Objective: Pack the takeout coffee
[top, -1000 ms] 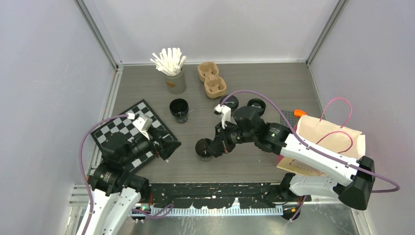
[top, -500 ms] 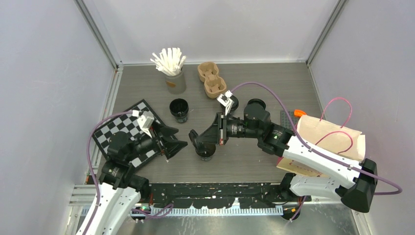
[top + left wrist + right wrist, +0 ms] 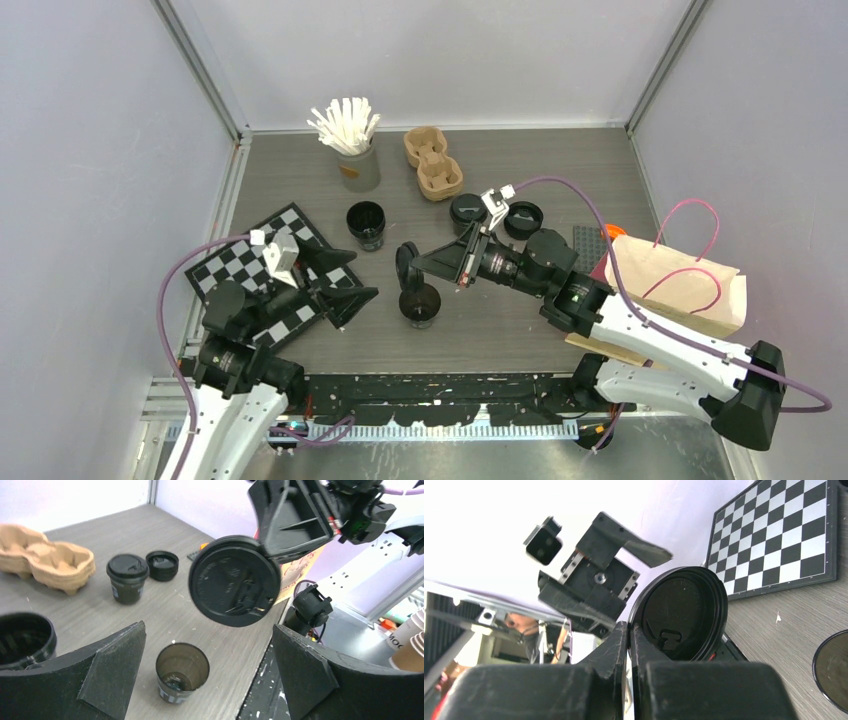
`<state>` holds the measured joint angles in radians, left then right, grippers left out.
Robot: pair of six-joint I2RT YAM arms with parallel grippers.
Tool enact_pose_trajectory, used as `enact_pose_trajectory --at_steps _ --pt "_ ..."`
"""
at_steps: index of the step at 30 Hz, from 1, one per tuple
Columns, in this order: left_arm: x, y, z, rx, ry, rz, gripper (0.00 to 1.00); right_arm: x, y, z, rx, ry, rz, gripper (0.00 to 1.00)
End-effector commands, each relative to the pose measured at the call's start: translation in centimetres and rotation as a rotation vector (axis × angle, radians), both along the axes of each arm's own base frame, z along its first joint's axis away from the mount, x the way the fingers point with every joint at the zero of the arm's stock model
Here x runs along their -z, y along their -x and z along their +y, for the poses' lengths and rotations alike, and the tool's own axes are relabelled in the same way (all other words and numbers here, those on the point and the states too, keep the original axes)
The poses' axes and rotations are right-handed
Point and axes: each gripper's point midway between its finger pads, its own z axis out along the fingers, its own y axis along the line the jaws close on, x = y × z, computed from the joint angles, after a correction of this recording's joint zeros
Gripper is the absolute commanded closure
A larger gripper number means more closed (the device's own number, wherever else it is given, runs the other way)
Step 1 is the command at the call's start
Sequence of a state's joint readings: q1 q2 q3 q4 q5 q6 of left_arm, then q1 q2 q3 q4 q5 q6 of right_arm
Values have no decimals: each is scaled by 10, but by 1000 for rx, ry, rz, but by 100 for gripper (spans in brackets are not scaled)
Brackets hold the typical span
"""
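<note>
An open black cup (image 3: 419, 306) stands at the table's front middle, also seen in the left wrist view (image 3: 181, 672). Just above it my right gripper (image 3: 416, 263) is shut on the rim of a black lid (image 3: 405, 268), which stands on edge. The right wrist view shows that lid (image 3: 685, 612) pinched at its edge by my right gripper (image 3: 629, 630). My left gripper (image 3: 345, 285) is open, left of the cup, holding nothing; its fingers (image 3: 112, 662) frame the cup and the lid (image 3: 235, 587). A second open cup (image 3: 366, 223), a lidded cup (image 3: 466, 210) and a loose lid (image 3: 524, 215) stand farther back.
A checkered board (image 3: 262, 262) lies under my left arm. A brown pulp cup carrier (image 3: 432, 160) and a grey cup of white sticks (image 3: 356, 150) stand at the back. A brown paper bag (image 3: 680, 285) lies at the right, with an orange piece (image 3: 612, 230) near it.
My right gripper has lifted the lid from the front cup and turned it on edge, its wrist swinging right. My left gripper has opened wider and shifted slightly.
</note>
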<state>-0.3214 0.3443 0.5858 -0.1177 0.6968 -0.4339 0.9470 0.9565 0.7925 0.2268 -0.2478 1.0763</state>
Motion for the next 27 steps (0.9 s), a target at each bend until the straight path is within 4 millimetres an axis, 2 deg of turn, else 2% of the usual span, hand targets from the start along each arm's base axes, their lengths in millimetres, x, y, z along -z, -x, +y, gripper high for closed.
enact_pose_trajectory --at_steps 1,5,12,22,27 --pt "-27 5 -2 33 -2 -223 0 -22 -17 -1 85 -141 24 91" --pt "-26 10 -9 103 -15 -288 0 -21 -18 4 69 -177 38 91" --pt "-15 -4 -11 88 -57 -315 0 -19 -20 7 67 -182 32 90" --pt "-4 -13 -35 147 -104 -365 0 -18 -17 12 36 -181 13 90" --pt "2 -7 -48 191 -131 -403 0 -16 -17 14 30 -181 15 90"
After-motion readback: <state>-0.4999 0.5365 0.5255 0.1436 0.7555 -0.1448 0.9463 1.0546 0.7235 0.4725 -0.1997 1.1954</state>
